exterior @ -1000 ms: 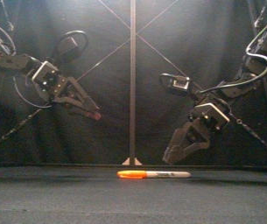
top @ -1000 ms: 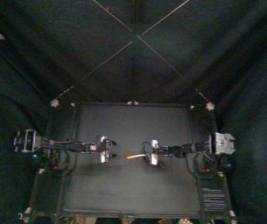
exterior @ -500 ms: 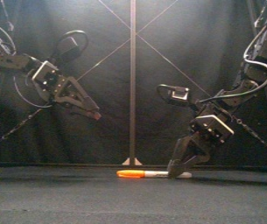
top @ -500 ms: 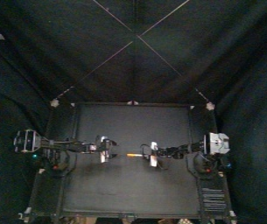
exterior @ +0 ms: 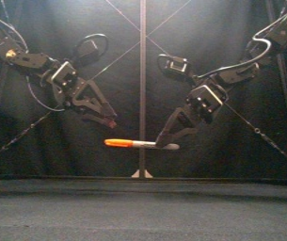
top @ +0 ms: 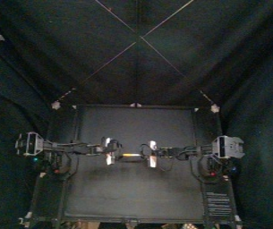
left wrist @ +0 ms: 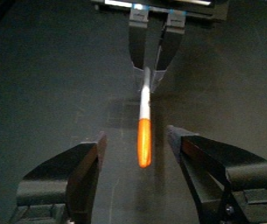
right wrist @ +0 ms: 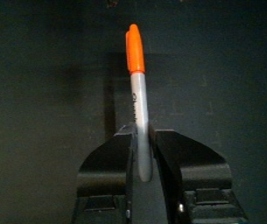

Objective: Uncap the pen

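The pen hangs level above the table, its orange cap (exterior: 118, 143) toward the left arm and its grey barrel (exterior: 157, 146) toward the right. My right gripper (exterior: 172, 145) is shut on the barrel's far end; in its wrist view the pen (right wrist: 136, 87) sticks straight out of the shut jaws. My left gripper (exterior: 108, 121) is open, just above and left of the cap. The left wrist view shows the cap (left wrist: 145, 145) between my spread jaws, touching neither, with the right gripper (left wrist: 156, 48) holding the far end. From above, the pen (top: 129, 158) spans both grippers.
The black table (top: 132, 197) lies bare below the pen, with the back curtain behind. The two arms face each other near the middle, leaving only the pen's length between them.
The right gripper dropped to the pen on the table, shut on its grey end and lifted it. The left gripper moved in toward the cap.
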Motion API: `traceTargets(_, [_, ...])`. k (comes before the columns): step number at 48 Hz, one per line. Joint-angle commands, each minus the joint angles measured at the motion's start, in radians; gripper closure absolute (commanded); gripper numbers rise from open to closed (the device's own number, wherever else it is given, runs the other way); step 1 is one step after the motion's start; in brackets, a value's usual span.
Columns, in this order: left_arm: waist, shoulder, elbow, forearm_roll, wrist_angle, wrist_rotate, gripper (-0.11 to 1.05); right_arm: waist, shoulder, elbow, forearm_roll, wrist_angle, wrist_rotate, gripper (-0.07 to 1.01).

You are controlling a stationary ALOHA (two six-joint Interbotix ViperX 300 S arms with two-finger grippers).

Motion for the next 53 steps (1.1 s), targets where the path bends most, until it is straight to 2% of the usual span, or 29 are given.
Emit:
traceTargets(1, [-0.009,0.009,-0.031,-0.005,0.008,-0.0015,0.03,-0.002,-0.032,-0.034,-0.005,0.011,0.002,0.4])
traceTargets(9, [-0.017,0.044,-0.044,-0.005,0.009,-0.0015,0.03,-0.008,-0.034,-0.035,-0.008,0.011,0.002,0.4])
traceTargets(22, [-0.014,0.127,-0.083,-0.005,0.012,-0.0015,0.03,-0.008,-0.035,-0.038,-0.009,0.011,0.0,0.4])
traceTargets(37, [-0.012,0.144,-0.086,-0.005,0.018,-0.0015,0.06,-0.009,-0.037,-0.04,-0.009,0.011,-0.002,0.4])
traceTargets(43, [-0.009,0.144,-0.086,-0.006,0.021,-0.0031,0.12,-0.008,-0.035,-0.04,-0.009,0.006,-0.002,0.4])
traceTargets(53, [-0.009,0.144,-0.086,-0.005,0.023,-0.0015,0.32,-0.009,-0.038,-0.038,-0.009,-0.002,-0.002,0.4])
